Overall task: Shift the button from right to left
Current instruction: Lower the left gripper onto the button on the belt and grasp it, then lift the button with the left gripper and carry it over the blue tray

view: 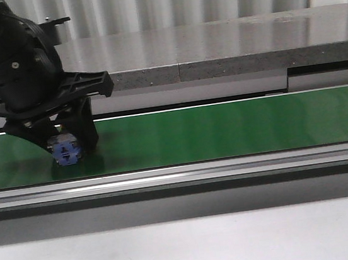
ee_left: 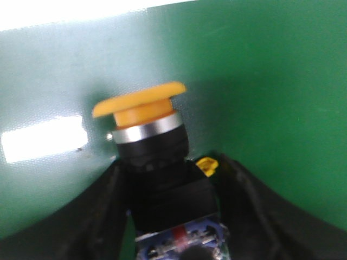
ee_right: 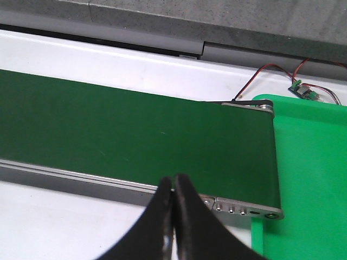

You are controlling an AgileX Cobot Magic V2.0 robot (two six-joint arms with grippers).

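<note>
Down at the left end of the green belt (view: 225,130), the left gripper (view: 67,143) is clamped on the button (view: 66,149), its 2 black fingers (ee_left: 103,216) pressed against either side of the black body. From the front only the blue contact block shows between the fingers, sitting at or just above the belt surface; whether it touches cannot be told. The left wrist view adds what the front hides: the button's (ee_left: 146,141) yellow-orange mushroom cap, a silver ring under it, the black collar, and a small yellow tab (ee_left: 207,165) beside the body. Green belt fills the background around the cap.

The right gripper (ee_right: 173,216) does not appear in the front view. Its own wrist camera shows the 2 fingers pressed together with nothing between them, hanging over the near rail (ee_right: 108,181) of the belt. Beyond lie the belt's roller end (ee_right: 263,105), a bright green tray (ee_right: 309,173) touching that end, and a small circuit board (ee_right: 303,91) with red and black wires (ee_right: 265,73).
</note>
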